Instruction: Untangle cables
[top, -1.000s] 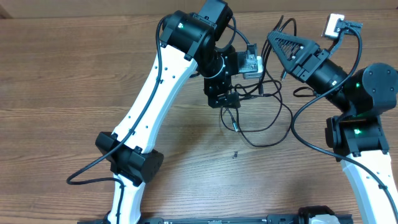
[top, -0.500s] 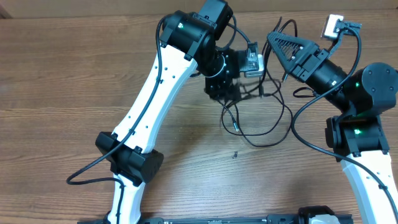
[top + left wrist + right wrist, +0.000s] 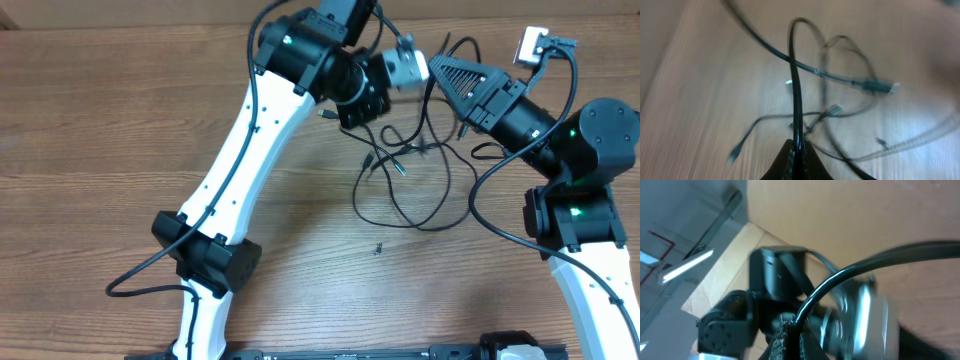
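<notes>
Left tool (image 3: 796, 154) has gone from wide open over the tangle to clamped on one strand (image 3: 794, 85) inside the last second. It has also swung up and back toward the far side of the tabletop (image 3: 120, 130), taking that strand along. In the left wrist view the strand runs straight up out of the pinched tips and arches over. The wood and the other cords below are motion-blurred, so I read the tool as off the surface and moving. Right tool (image 3: 786, 326) sits where it was, clenched on a cord (image 3: 855, 270) that rises from its tips. In the overhead view it is raised just beside the left tool. The cables (image 3: 420, 150) lie between the two arms. The knot that was bunched under the left tool a second ago is now drawn out, with small plug ends lying apart and a big loop trailing toward the near side. My call: grasp step done, both ends held, pull-apart just starting. Not untangled yet, since strands still cross near the middle of the bundle. Next pull needs the tools moving apart. The risk is the whole bundle dragging along instead of the crossing opening.
</notes>
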Robot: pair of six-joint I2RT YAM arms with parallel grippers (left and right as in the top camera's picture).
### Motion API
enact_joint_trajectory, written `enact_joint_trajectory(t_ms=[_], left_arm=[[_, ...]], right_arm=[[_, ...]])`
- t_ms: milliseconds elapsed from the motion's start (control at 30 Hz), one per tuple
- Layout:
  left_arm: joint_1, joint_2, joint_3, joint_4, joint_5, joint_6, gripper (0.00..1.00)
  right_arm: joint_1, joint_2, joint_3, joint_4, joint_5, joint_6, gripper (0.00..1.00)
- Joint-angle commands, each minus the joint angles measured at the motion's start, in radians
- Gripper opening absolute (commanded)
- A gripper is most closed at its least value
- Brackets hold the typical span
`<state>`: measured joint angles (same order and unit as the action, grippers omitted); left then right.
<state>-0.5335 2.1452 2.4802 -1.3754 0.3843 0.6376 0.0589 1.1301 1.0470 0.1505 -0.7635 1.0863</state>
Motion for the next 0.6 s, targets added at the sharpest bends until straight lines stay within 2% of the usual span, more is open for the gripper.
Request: enact_joint_trajectory(t_ms=[0,167,367,567], left_arm=[[0.077,0.011,0.003,0.034,-0.264,-0.323,0.04],[0.193,-0.009,0.003,0.045,-0.287,-0.441,0.04],[0.358,-0.022,0.003,0.017,-0.290,-0.541,0.04],[0.447,-0.022,0.003,-0.031,-0.320,-0.570,0.04]], right_arm=[[-0.032,-0.021,0.020,-0.043,-0.008,-0.042,0.04],[-0.094,-0.021,0.020,-0.146,0.000,-0.105,0.04],[-0.204,-0.021,0.020,-0.328,0.037,-0.249,0.04],[-0.298,-0.021,0.020,-0.488,0.125,-0.360,0.04]])
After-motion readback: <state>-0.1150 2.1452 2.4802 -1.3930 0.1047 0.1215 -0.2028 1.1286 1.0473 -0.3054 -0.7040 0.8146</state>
